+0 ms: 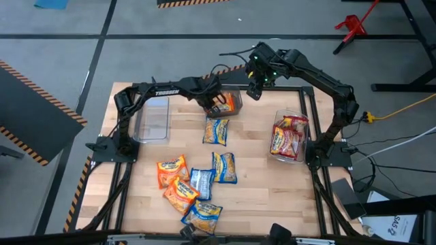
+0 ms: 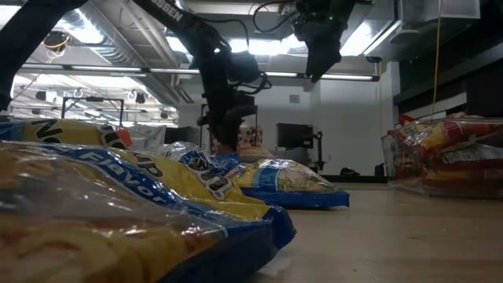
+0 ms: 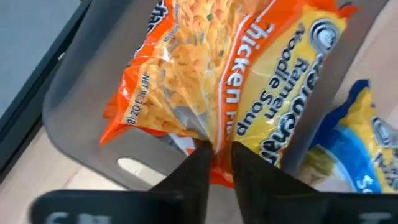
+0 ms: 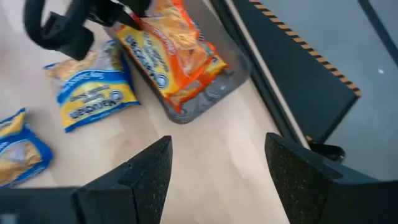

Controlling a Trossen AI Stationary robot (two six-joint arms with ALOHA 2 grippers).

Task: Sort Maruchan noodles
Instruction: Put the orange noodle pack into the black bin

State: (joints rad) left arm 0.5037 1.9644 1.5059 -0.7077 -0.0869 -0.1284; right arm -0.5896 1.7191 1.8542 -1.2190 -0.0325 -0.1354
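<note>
an orange chicken-flavor maruchan packet (image 3: pixel 205 81) sits tilted in a small clear bin (image 1: pixel 230 103) at the upper middle of the high view, its lower edge pinched between the tips of the left claw (image 3: pixel 216 155), whose fingers stand nearly together on the wrapper. the packet leans against the bin wall rather than lying flat, probably because the claw is lowering it in by one edge and has not let go. a blue-and-yellow packet (image 1: pixel 216 131) lies on the worktop (image 1: pixel 259 190) just below that bin. further down, in the lower middle of the frame, a loose cluster of orange packets (image 1: pixel 172 170) and more blue-and-yellow packets (image 1: pixel 223 167) waits unsorted. at the right, a second clear bin (image 1: pixel 289 139) holds the red-and-yellow packets (image 1: pixel 286 136), so each kind seems to get its own container; a third bin (image 1: pixel 154 119) at the upper left looks empty, likely meant for the blue kind. the right claw (image 4: pixel 214 168) hovers above the worktop's upper edge near the orange bin, fingers spread wide with nothing between them, apparently waiting.
</note>
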